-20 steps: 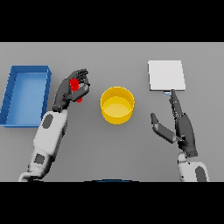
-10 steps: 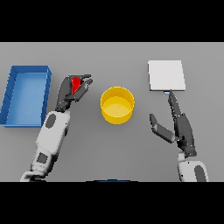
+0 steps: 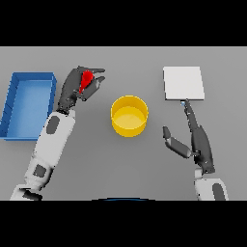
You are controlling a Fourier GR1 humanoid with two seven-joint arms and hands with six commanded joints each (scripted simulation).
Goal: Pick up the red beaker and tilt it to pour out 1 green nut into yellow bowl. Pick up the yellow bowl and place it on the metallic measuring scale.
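Note:
My left hand (image 3: 73, 87) is curled round the red beaker (image 3: 86, 79) and holds it left of the yellow bowl (image 3: 129, 116), tilted toward it. The bowl stands at the table's middle, apart from both hands. I cannot see a green nut. The metallic measuring scale (image 3: 183, 83) is a flat pale square at the far right. My right hand (image 3: 197, 139) is open just below the scale, fingers straight and pointing at its near edge, thumb spread toward the bowl.
A blue tray (image 3: 14, 103) stands at the left edge, beside my left forearm.
My left hand has lifted the red beaker up and away from me and turned it toward the bowl. The right hand has barely moved.

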